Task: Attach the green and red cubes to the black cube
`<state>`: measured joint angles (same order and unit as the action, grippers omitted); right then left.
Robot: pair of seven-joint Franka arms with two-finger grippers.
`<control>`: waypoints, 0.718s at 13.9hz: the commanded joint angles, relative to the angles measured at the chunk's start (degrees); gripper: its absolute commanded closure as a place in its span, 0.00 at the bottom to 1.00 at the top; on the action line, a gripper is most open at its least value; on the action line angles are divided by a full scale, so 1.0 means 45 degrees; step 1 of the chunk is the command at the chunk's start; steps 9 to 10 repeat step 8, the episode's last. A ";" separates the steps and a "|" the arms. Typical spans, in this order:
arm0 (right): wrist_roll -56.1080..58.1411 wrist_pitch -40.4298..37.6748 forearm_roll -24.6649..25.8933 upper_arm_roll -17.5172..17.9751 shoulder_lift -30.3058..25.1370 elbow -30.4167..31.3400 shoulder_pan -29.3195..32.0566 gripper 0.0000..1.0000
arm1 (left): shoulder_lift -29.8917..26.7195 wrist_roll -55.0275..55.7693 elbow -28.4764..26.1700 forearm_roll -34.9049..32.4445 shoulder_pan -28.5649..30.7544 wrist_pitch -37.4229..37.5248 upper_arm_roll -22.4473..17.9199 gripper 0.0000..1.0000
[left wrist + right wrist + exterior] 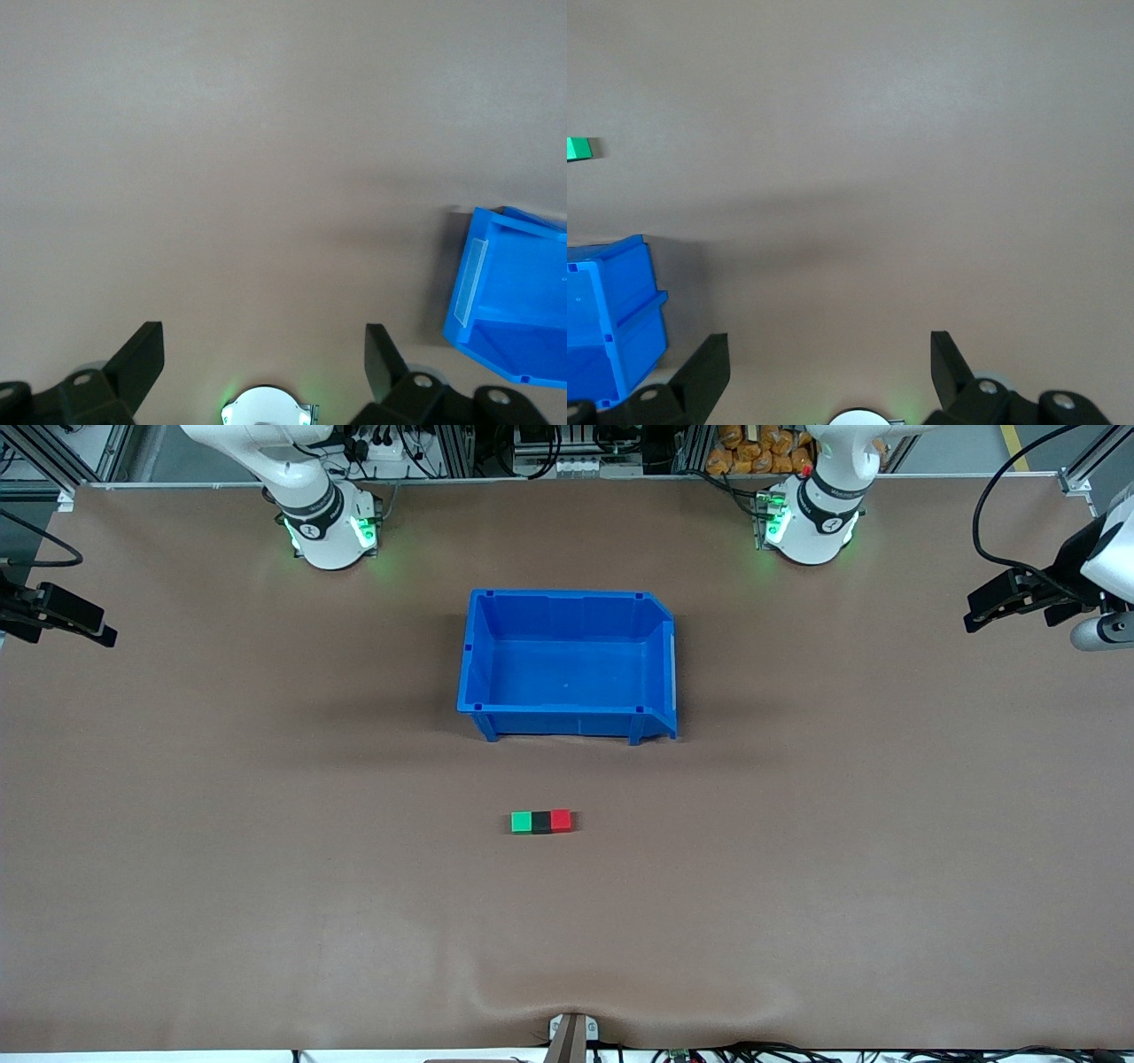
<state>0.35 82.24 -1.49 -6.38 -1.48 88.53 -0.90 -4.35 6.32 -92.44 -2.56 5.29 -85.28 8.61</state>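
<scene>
Green cube [522,821], black cube [541,822] and red cube [561,819] touch in a row, nearer the camera than the blue bin [567,602]. Of the wrist views, only the right catches the green cube. Left gripper [264,354] and right gripper [829,359] hover spread wide, empty, at the table's ends.

I see a brown matte tabletop [266,824] carrying a blue plastic bin [567,726] and, nearer the front camera, a touching row: green cube [521,821], black cube [540,821], red cube [561,819].

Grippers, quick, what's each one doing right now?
Left gripper: open, empty, over bare table.
Right gripper: open, empty, over bare table.
</scene>
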 commanded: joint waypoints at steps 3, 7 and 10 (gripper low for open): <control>-0.0195 -0.0130 0.0272 0.0051 0.0056 -0.0200 -0.0035 0.00 | 0.0028 -0.0037 0.0229 -0.0213 -0.0024 0.0298 0.0060 0.00; -0.0195 -0.0130 0.0272 0.0051 0.0036 -0.0200 -0.0035 0.00 | 0.0028 -0.0056 0.0307 -0.0213 0.0015 0.0473 0.0060 0.00; -0.0195 -0.0130 0.0272 0.0051 0.0036 -0.0200 -0.0035 0.00 | 0.0028 -0.0056 0.0307 -0.0213 0.0015 0.0474 0.0060 0.00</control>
